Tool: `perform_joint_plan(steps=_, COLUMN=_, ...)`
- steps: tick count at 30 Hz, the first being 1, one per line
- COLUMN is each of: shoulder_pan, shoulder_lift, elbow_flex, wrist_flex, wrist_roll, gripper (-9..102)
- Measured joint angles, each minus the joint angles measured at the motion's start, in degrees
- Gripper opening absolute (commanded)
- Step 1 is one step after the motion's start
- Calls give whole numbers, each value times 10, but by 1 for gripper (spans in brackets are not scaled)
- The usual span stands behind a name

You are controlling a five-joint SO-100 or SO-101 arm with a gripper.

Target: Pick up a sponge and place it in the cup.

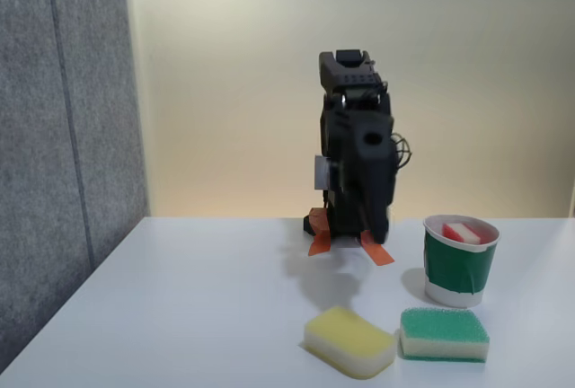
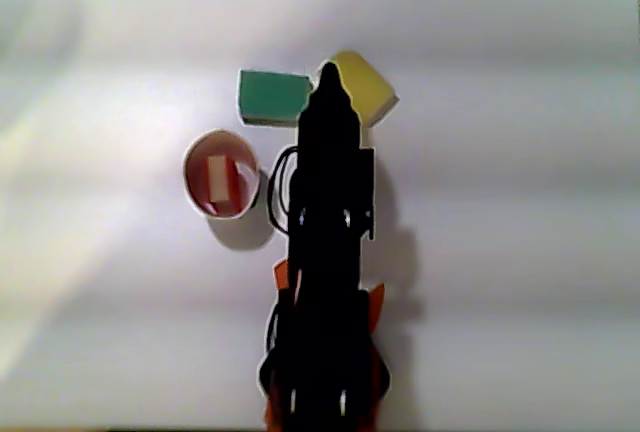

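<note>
The red-topped sponge (image 1: 463, 232) (image 2: 219, 180) lies inside the green paper cup (image 1: 458, 269) (image 2: 189, 174), its end showing just above the white rim. The cup stands upright on the white table, right of the arm in the fixed view. The black arm (image 1: 359, 154) is folded up over its base. In the other view, from above, my gripper (image 2: 328, 77) comes to one narrow tip with the jaws together and nothing in them. It sits over the gap between the two loose sponges, apart from the cup.
A yellow sponge (image 1: 350, 341) (image 2: 365, 87) and a green-topped sponge (image 1: 444, 332) (image 2: 272, 97) lie side by side near the table's front edge. Orange pieces (image 1: 378, 251) stick out at the arm's base. A grey panel (image 1: 63, 136) stands along the left.
</note>
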Motion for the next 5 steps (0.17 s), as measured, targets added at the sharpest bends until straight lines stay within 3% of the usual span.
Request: perform_joint_plan(steps=5, shoulder_pan=14, shoulder_lift=92, elbow_flex=101, wrist_flex=-1, wrist_roll=28, gripper=0)
